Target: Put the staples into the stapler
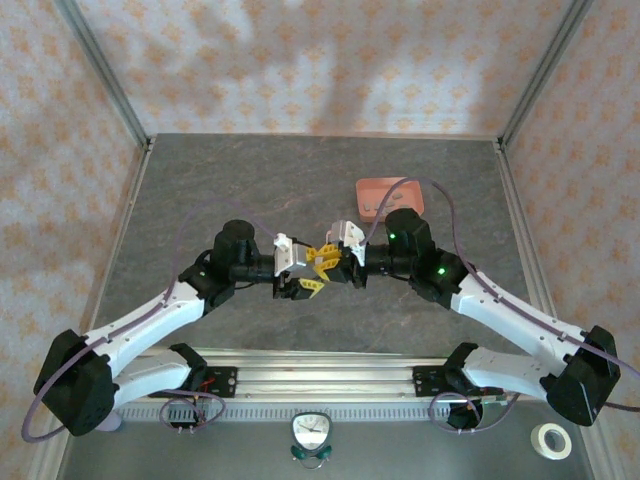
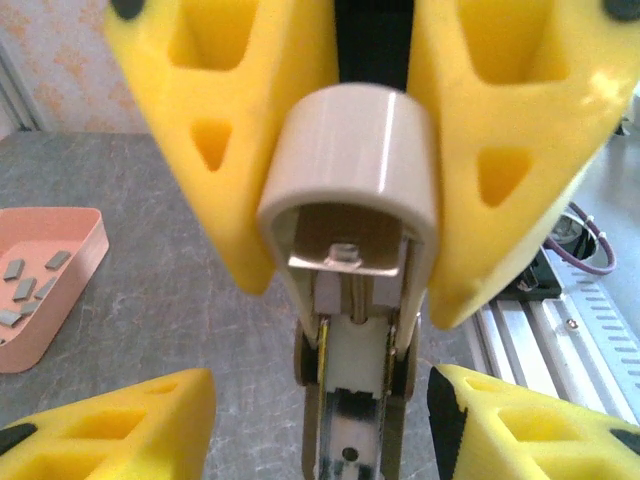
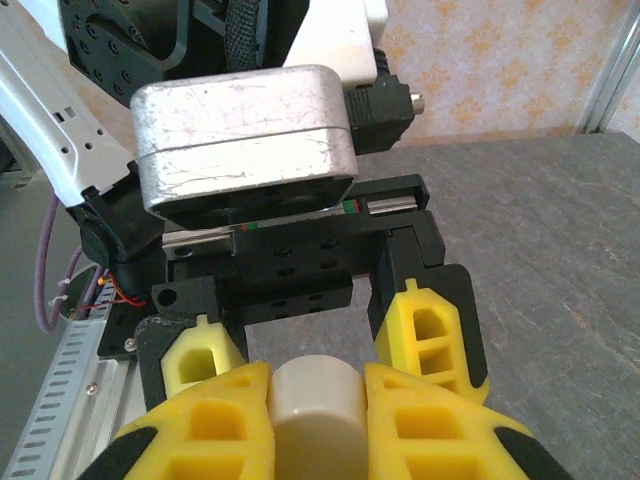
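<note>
Right gripper [image 3: 315, 405] clamped on beige stapler [image 2: 350, 150], left gripper [image 2: 320, 430] spread wide either side of it, staples [image 2: 25, 290] in pink tray [image 2: 88, 250] just beyond, open grey tabletop [image 1: 250, 180] out to walled edges.

- A grey marbled table [image 1: 300, 180] is lying flat
- Cream walls [image 1: 330, 60] with orange flower print are enclosing the table's far, left and right sides
- Metal posts [image 1: 100, 65] are rising from its far corners
- Soft shadows are mottling the far wall
</note>
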